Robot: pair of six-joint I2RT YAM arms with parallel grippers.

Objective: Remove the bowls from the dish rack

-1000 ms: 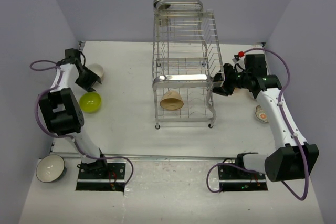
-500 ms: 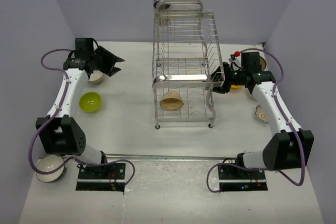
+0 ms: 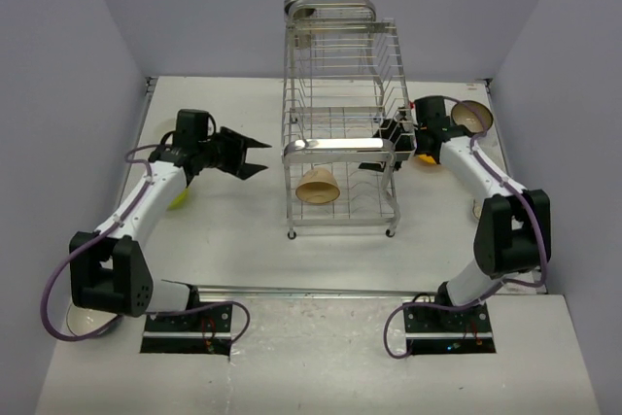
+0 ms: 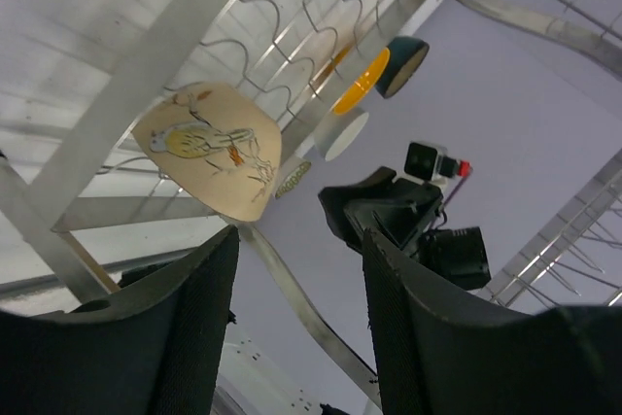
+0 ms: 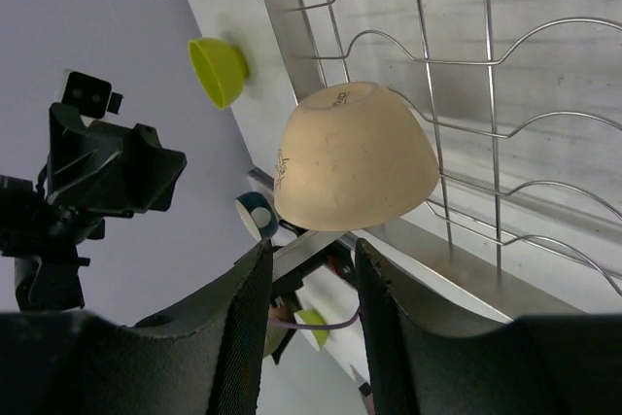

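Observation:
The chrome wire dish rack (image 3: 340,104) stands mid-table. One beige bowl (image 3: 318,185) with a bird drawing rests tilted in its lower tier, also seen in the left wrist view (image 4: 209,148) and the right wrist view (image 5: 355,157). My left gripper (image 3: 255,157) hangs open just left of the rack, a short way from the bowl, with nothing between its fingers (image 4: 185,337). My right gripper (image 3: 384,138) is at the rack's right side, open and empty; the bowl lies just beyond its fingertips (image 5: 238,337).
On the table lie a lime bowl (image 3: 178,199) partly under the left arm, an orange bowl (image 3: 425,155) and a beige bowl (image 3: 471,116) at the right, and a white bowl (image 3: 70,318) near the left base. Rack wires and the front bar (image 3: 335,147) surround the bowl.
The left arm swung from the far-left bowls toward the rack and its jaws widened a little. The right gripper moved lower and a little inward at the rack's right side.

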